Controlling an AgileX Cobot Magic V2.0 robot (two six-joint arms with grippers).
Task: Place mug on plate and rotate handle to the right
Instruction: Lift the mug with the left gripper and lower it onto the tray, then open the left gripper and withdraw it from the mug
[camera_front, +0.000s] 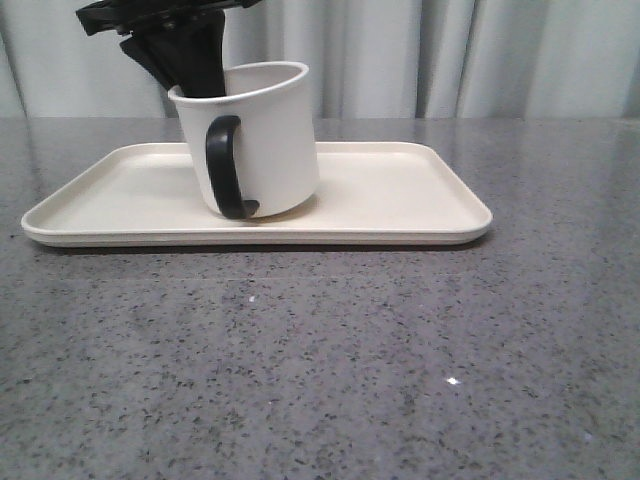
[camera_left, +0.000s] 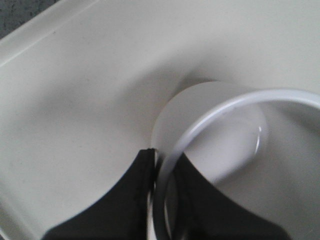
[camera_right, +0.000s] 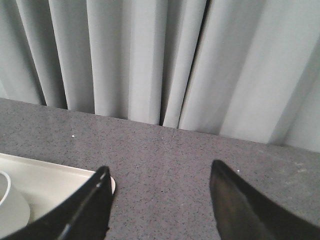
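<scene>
The white mug (camera_front: 262, 140) stands tilted on the cream plate (camera_front: 400, 195), its base partly lifted. Its black handle (camera_front: 225, 168) faces the camera, slightly to the left. No smiley face shows. My left gripper (camera_front: 190, 75) comes down from above and is shut on the mug's rim at the back left, one finger inside and one outside. In the left wrist view the rim (camera_left: 200, 125) runs between the two black fingers (camera_left: 125, 200) over the plate (camera_left: 75, 90). My right gripper (camera_right: 160, 172) is open and empty above the table; the plate's corner (camera_right: 50, 180) and the mug's edge (camera_right: 10, 210) show beside it.
The grey speckled table (camera_front: 320, 370) stretches in front of the plate. Grey curtains (camera_front: 450, 50) hang behind the table, also in the right wrist view (camera_right: 150, 55). The right arm does not show in the front view.
</scene>
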